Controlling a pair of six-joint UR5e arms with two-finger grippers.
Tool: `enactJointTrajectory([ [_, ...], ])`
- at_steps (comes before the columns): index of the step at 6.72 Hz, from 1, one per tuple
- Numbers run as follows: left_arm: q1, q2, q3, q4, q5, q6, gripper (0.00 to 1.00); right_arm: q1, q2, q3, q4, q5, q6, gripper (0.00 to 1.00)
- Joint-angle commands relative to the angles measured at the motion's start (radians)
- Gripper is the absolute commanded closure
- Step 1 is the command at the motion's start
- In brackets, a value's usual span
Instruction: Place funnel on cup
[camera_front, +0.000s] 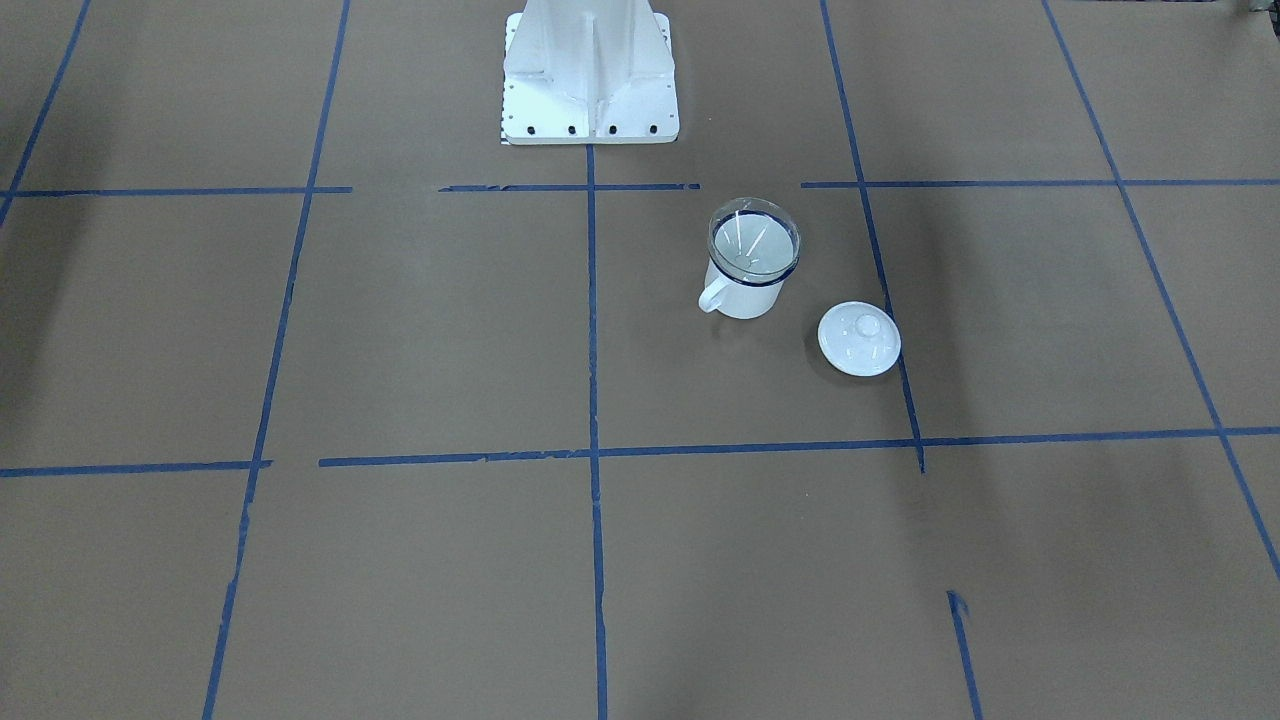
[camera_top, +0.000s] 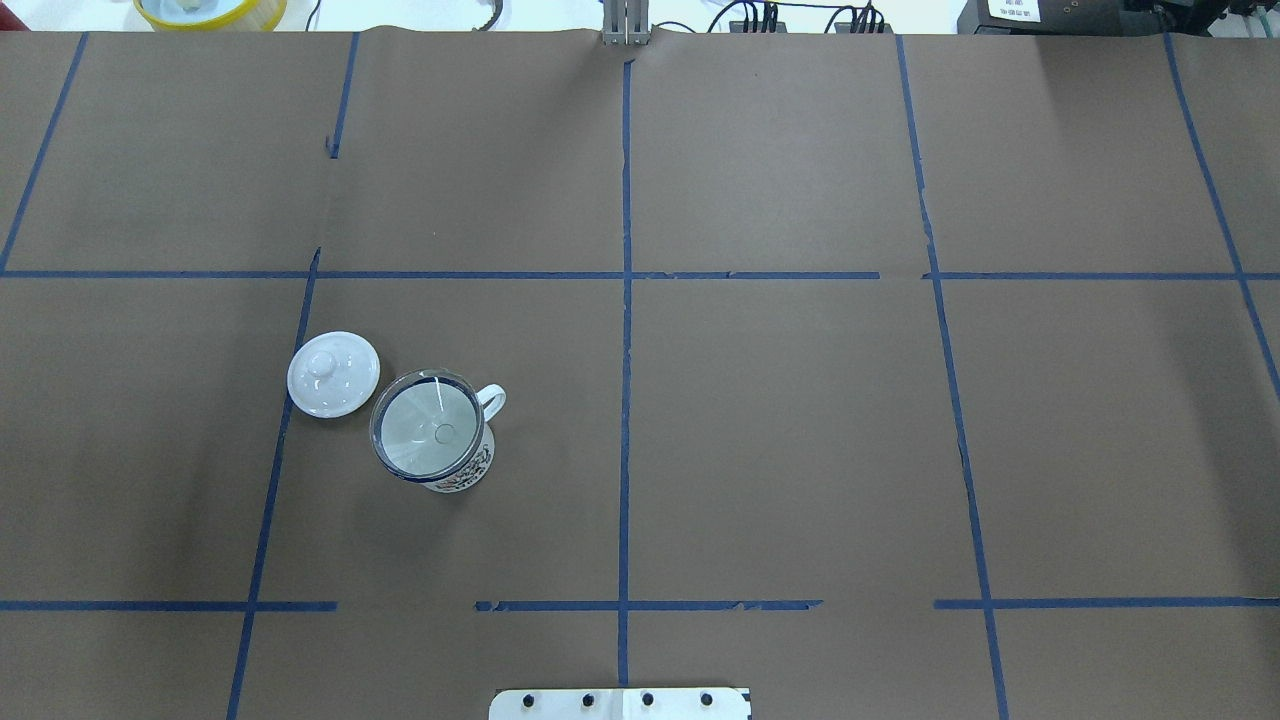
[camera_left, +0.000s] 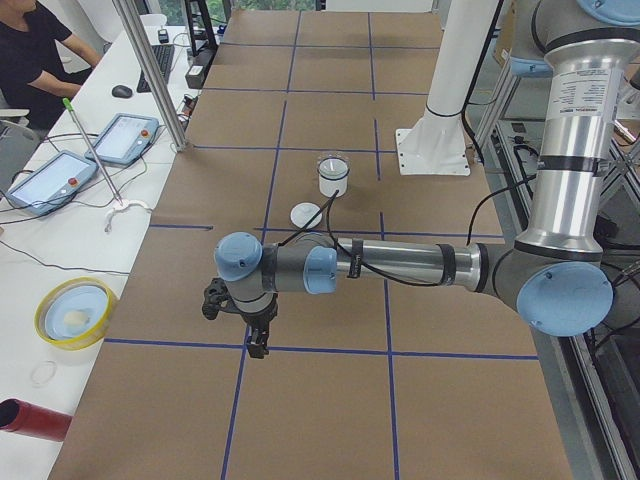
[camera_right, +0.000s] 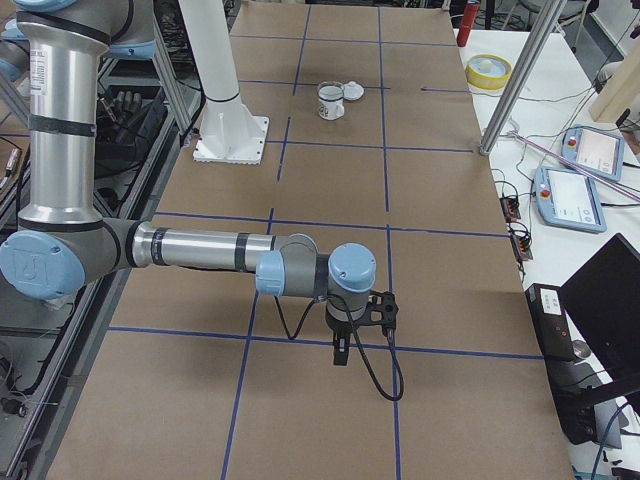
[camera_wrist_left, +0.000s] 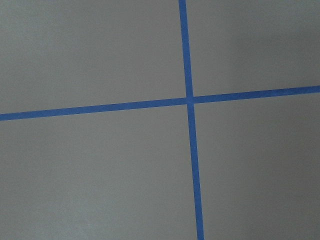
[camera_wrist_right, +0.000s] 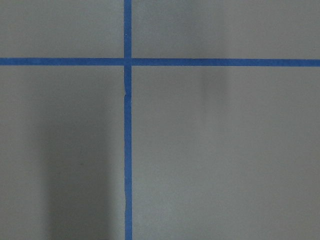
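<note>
The clear funnel (camera_front: 754, 240) sits upright in the mouth of the white mug (camera_front: 745, 297), which has a dark blue rim; its stem points down inside. The overhead view shows the funnel (camera_top: 425, 427) covering the mug (camera_top: 474, 468), handle to the right. No gripper is near them. My left gripper (camera_left: 256, 338) hangs over blue tape far from the mug (camera_left: 333, 180), and I cannot tell whether it is open or shut. My right gripper (camera_right: 345, 350) hangs at the table's other end, open. Both wrist views show only brown paper and tape.
A round white knobbed lid (camera_front: 858, 338) lies on the table just beside the mug, also in the overhead view (camera_top: 333, 373). The white robot base (camera_front: 590, 80) stands at the table's edge. A yellow bowl (camera_left: 75, 312) and control tablets (camera_left: 125, 138) lie on the side bench.
</note>
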Motion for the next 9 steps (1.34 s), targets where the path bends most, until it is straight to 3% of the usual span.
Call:
enactJointTrajectory([
  [1,0.001,0.0,0.002,0.002,-0.005,0.006,0.0,0.0,0.0,0.0,0.0,0.0,0.0,0.0],
  [9,-0.002,-0.003,0.002,0.0,-0.007,0.019,0.0,0.0,0.0,0.001,0.0,0.0,0.0,0.0],
])
